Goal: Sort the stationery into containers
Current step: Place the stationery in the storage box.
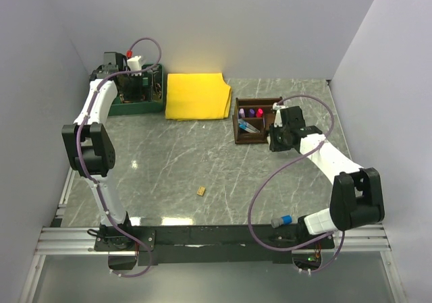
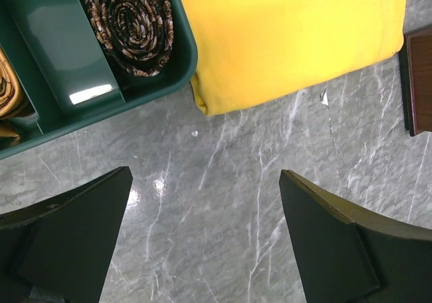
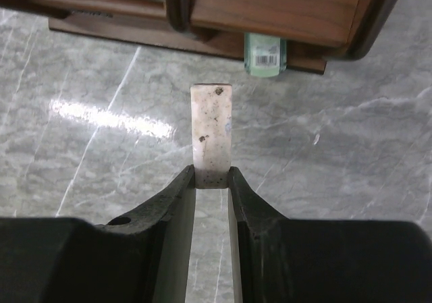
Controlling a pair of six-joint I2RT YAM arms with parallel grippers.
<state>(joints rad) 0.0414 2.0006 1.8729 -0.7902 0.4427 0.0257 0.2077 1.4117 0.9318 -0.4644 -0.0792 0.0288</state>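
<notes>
At the far left we see 1 left gripper [image 2: 206, 176] hanging with its 2 dark, wedge-shaped fingers spread wide and nothing between them, above bare grey marble-patterned table [image 1: 169, 161]. Just behind it stands 1 green plastic tray [image 2: 101, 114] with smooth dividers, holding 1 tightly wound, dark patterned coil [image 2: 128, 19]; a 2nd, orange-brown coil shows only partly at the frame's edge. Beside the tray lies 1 folded yellow cloth [image 1: 196, 95], soft and rounded at its fold.

Alone in mid-table sits 1 tiny tan block [image 1: 201, 191].

Further right stands 1 dark brown wooden organiser [image 1: 237, 140], box-shaped and divided. In it we count 3 upright marker caps [image 1: 251, 112], 2 purple and 1 pink, plus at least 1 marker lying flat. 1 pale green piece [image 3: 265, 53] with a barcode label pokes out at its edge.

The right gripper [image 3: 211, 178] pinches 1 whitish, speckled rectangular eraser [image 3: 211, 134] by 1 end, just short of the organiser. What looks like 1 blue-capped marker [image 1: 282, 220] lies near the right arm's base.
</notes>
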